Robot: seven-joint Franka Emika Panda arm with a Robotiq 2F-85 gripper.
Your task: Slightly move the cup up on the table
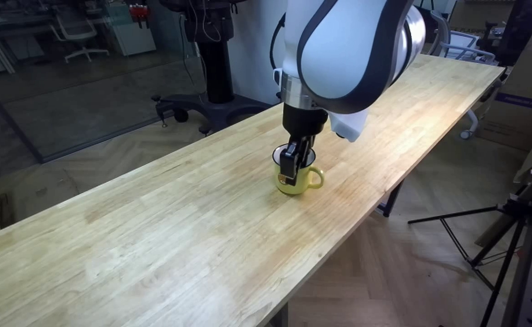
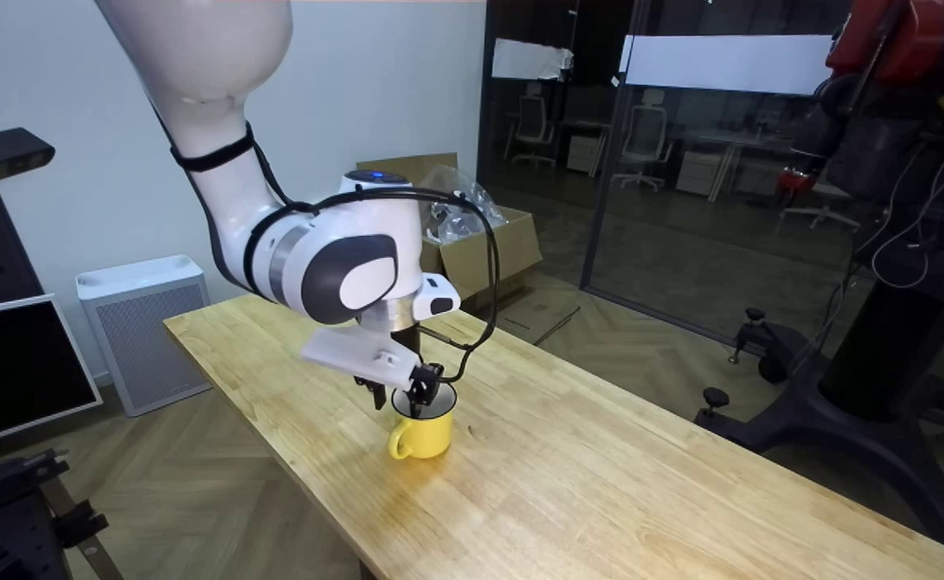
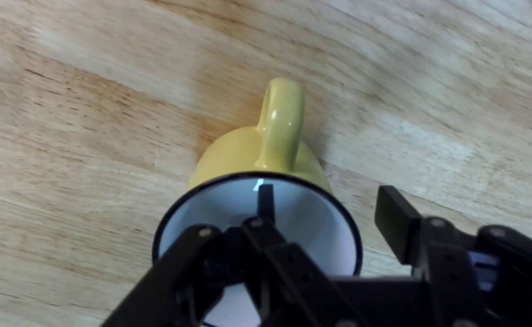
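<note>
The yellow cup (image 1: 299,187) stands upright on the wooden table (image 1: 157,236), with a white inside and a dark rim. It also shows in an exterior view (image 2: 430,439) and in the wrist view (image 3: 229,154), where its handle points to the top. My gripper (image 3: 329,209) is open and straddles the cup's wall. One finger is inside the cup's mouth and the other is outside, apart from the rim. In both exterior views the gripper (image 1: 294,165) (image 2: 399,400) reaches down at the rim. Finger links hide part of the cup's inside.
A black wheeled stand (image 1: 216,81) is beside the table's long edge. A cardboard box (image 2: 488,250) and a white air purifier (image 2: 150,330) are on the floor past the table. A tripod (image 1: 475,261) stands off the opposite long edge.
</note>
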